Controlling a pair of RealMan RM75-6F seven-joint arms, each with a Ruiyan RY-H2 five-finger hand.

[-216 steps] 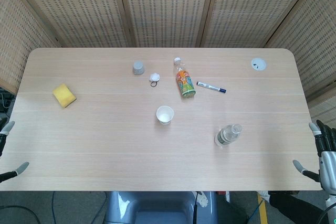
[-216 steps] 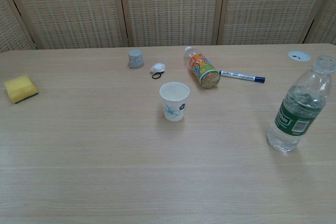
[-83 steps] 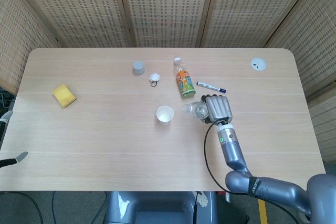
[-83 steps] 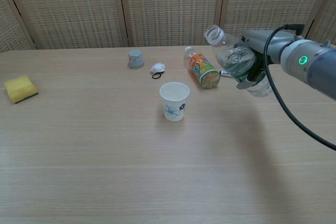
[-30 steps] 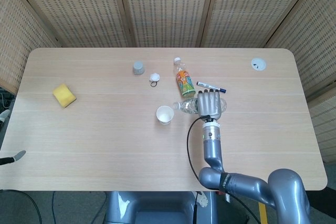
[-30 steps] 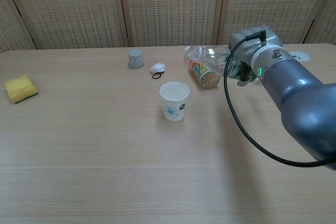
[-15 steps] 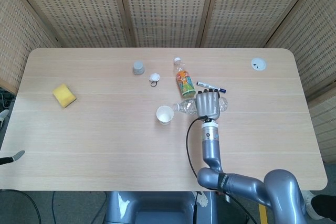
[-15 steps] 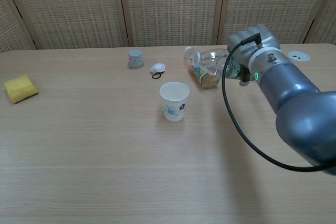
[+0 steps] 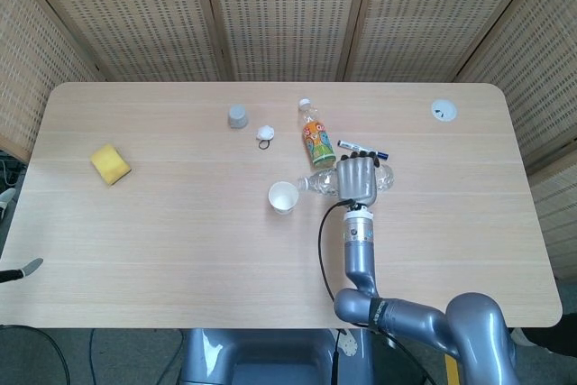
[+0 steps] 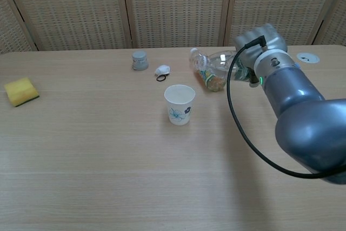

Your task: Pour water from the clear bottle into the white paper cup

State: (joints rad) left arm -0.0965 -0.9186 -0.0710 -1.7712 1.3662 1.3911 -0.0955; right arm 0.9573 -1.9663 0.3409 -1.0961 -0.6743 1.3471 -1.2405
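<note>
My right hand (image 9: 357, 178) (image 10: 257, 40) grips the clear bottle (image 9: 318, 182) (image 10: 216, 62) and holds it tipped nearly flat above the table, its open neck pointing left toward the white paper cup (image 9: 283, 197) (image 10: 179, 104). The cup stands upright near the table's middle, with a small blue print on its side. The neck ends just right of the cup's rim and above it. I cannot make out any water stream. Only a fingertip of my left hand (image 9: 31, 265) shows at the left edge of the head view; its state is unclear.
An orange-labelled bottle (image 9: 315, 139) (image 10: 208, 73) lies on its side behind the held bottle, with a blue marker (image 9: 362, 148) to its right. Further back are a grey cap (image 9: 237, 115), a small white object with a ring (image 9: 265, 135), and a yellow sponge (image 9: 110, 163) at far left.
Over the last second the right hand has tilted the clear bottle slightly further, neck lower toward the cup. The cup has not moved.
</note>
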